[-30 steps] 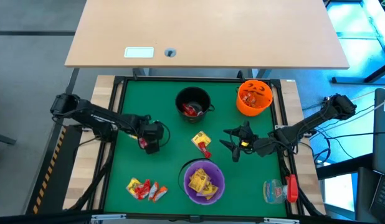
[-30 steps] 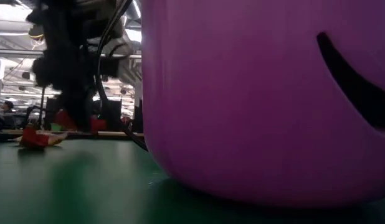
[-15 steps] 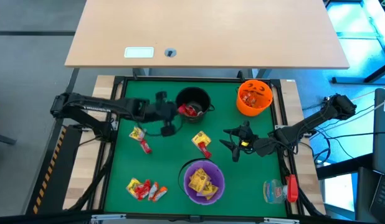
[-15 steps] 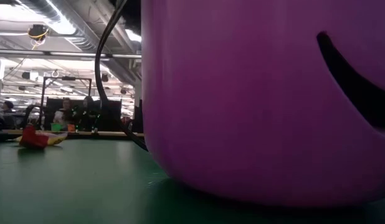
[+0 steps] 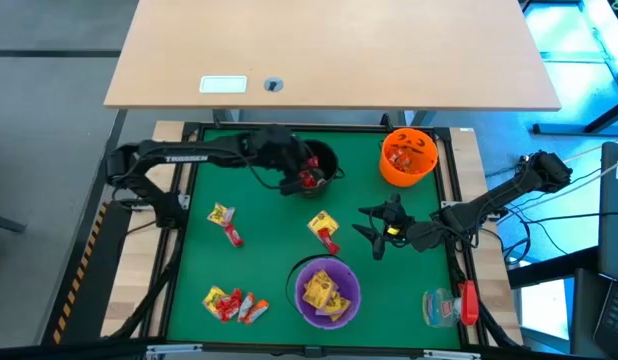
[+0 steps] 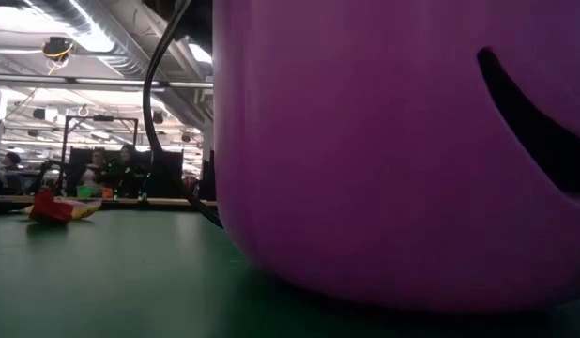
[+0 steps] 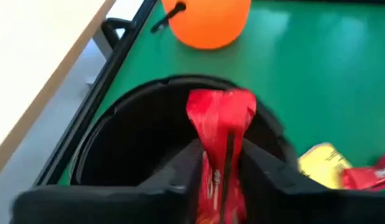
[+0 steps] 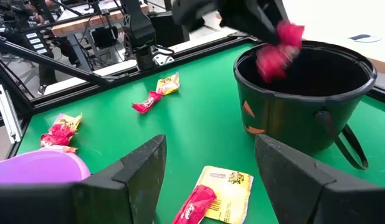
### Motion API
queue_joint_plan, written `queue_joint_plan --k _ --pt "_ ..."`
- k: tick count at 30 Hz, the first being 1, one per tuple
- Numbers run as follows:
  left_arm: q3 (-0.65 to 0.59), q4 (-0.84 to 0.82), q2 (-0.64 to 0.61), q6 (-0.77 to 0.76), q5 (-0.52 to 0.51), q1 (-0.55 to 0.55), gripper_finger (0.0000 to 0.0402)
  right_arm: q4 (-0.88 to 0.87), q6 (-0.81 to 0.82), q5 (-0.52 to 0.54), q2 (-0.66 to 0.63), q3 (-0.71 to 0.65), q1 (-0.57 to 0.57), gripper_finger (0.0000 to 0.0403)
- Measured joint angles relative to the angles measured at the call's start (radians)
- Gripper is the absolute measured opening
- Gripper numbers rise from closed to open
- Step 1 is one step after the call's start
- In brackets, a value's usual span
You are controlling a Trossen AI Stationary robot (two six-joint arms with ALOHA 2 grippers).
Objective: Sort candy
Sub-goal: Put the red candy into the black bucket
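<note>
The purple bowl [image 6: 403,150] is blocking most of my low view. My left gripper [image 7: 220,165] is covering the lower half of the red candy [image 7: 222,115]; the wrapper's print is blurring.

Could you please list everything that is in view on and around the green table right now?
Black bowl: one, black, far middle of the mat, red candy inside.
Orange bowl: one, orange, far right corner, candy inside.
Purple bowl: one, purple, near middle, yellow candy inside.
Loose candy: red and yellow; one pair left of centre, one pair at centre, a cluster near left.
Clear plastic item: one, clear with a red part, near right corner.
Wooden desk: one, light wood, beyond the mat.
Left gripper: over the black bowl, a red candy between its fingers.
Right gripper: open, high over the mat right of centre.
</note>
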Motion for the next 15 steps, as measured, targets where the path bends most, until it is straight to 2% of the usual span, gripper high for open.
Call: queue_joint_plan --k 4,8,11,15 --pt "0.0 0.007 0.006 0.028 -0.035 0.005 0.0145 -0.001 0.0 0.0 0.0 0.0 0.0 0.0243" --pt "0.0 -0.01 -0.045 0.035 -0.066 0.003 0.0188 -0.003 0.0 0.0 0.0 0.0 0.0 0.0243" --pt "0.0 -0.087 -0.113 0.022 -0.069 -0.009 0.0205 -0.003 0.0 0.0 0.0 0.0 0.0 0.0243" --pt "0.0 -0.275 -0.203 -0.01 -0.06 -0.075 0.0211 -0.004 0.0 0.0 0.0 0.0 0.0 0.0243"
